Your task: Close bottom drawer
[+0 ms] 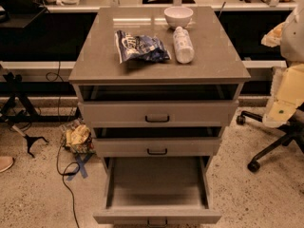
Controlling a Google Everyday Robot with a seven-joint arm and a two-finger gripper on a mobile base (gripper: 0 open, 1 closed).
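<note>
speckled floor (33, 194) surrounds the grey-beige three-drawer cabinet (142, 73). its wide, shallow bottom drawer (156, 186) stands fully out, nothing done yet, below-left and well apart from the pale claw (278, 109); claw width: fully open.

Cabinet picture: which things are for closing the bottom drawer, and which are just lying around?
For the job: bottom drawer, pulled out; robot arm at right, hand in view.
Lying about: bowl, bottle, snack bag, chair.

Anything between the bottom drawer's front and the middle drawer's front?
Camera view: only the tray of the bottom drawer, and it looks bare. The pincer hangs at the right edge, beside the cabinet.
</note>
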